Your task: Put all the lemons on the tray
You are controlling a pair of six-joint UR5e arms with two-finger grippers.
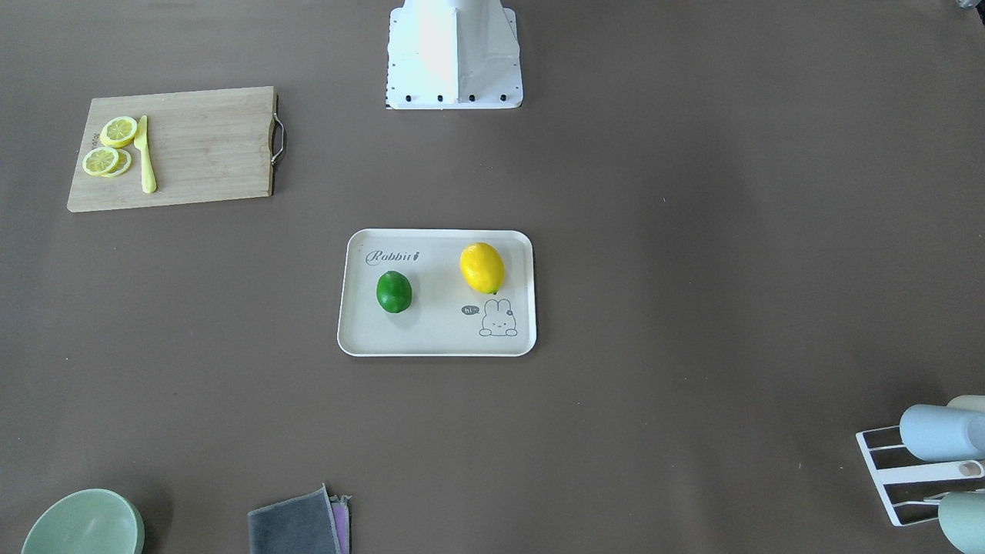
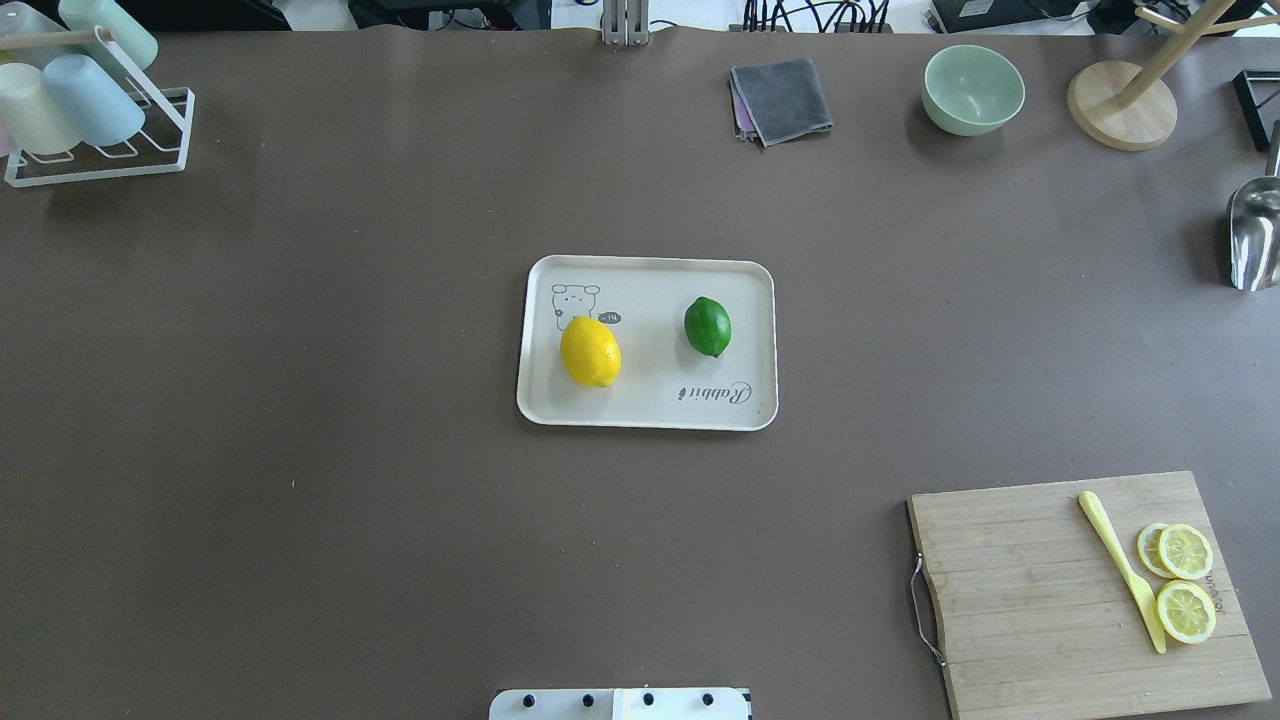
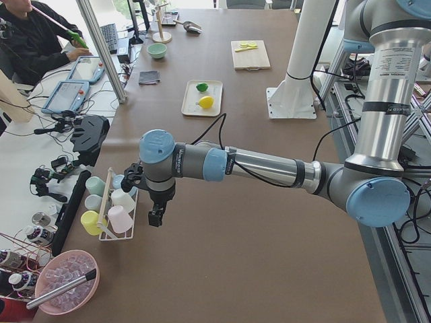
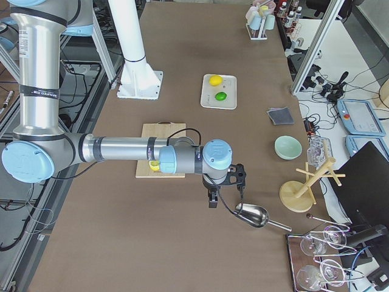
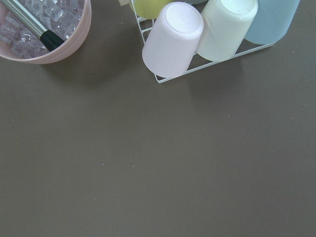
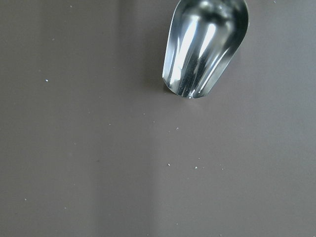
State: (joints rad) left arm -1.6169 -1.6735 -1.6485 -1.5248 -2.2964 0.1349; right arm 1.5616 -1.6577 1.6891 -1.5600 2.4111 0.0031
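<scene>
The bright yellow lemon (image 2: 590, 351) and the dark green lemon (image 2: 707, 326) both lie on the beige Rabbit tray (image 2: 648, 412) in the middle of the table, apart from each other. They also show in the front view: yellow lemon (image 1: 482, 268), green lemon (image 1: 394, 292), tray (image 1: 435, 345). My left gripper (image 3: 156, 217) hangs over the table's left end beside the cup rack, far from the tray. My right gripper (image 4: 213, 201) hangs at the right end by a metal scoop. I cannot tell whether either is open or shut.
A wooden cutting board (image 2: 1040, 600) with lemon slices (image 2: 1185, 580) and a yellow knife (image 2: 1120, 568) lies front right. A green bowl (image 2: 973, 88), grey cloth (image 2: 782, 98), wooden stand (image 2: 1120, 105), metal scoop (image 2: 1255, 235) and cup rack (image 2: 90, 110) line the far edge.
</scene>
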